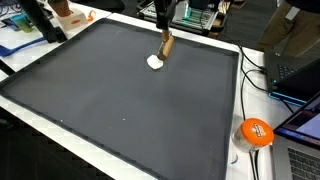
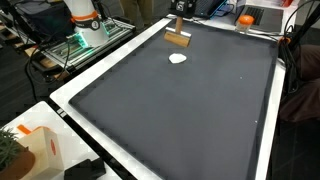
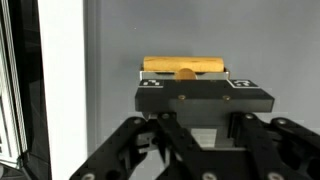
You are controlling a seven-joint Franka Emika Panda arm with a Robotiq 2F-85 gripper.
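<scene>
Tan wooden roller (image 3: 160,65) sits clenched in the black gripper (image 3: 185,75), upper centre of frame. Small white lump (image 1: 154,62), perhaps dough, lies just beside it on the dark grey mat (image 1: 120,110). A firm, level hold looks wise here.

One wooden roller (image 2: 177,39), one white lump (image 2: 178,58).

No readable text, seemingly; views blurry.
</scene>
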